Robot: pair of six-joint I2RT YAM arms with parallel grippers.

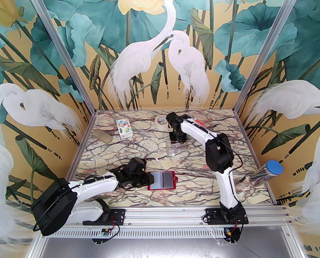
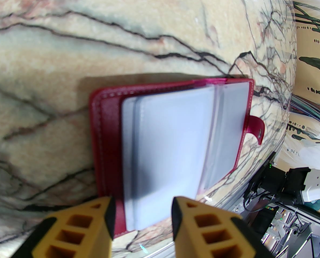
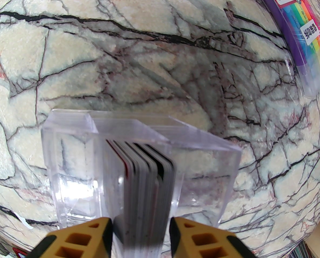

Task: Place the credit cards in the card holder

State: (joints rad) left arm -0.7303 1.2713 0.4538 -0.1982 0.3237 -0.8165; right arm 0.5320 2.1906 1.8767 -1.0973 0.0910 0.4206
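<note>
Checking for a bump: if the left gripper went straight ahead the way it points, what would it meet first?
Probably the open card holder: its pale plastic sleeves lie directly ahead of the open left gripper, their near edge already between its fingers. Depth is hard to judge.

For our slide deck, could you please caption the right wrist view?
Right hand straddles the credit cards standing on edge in a clear plastic box.
</note>
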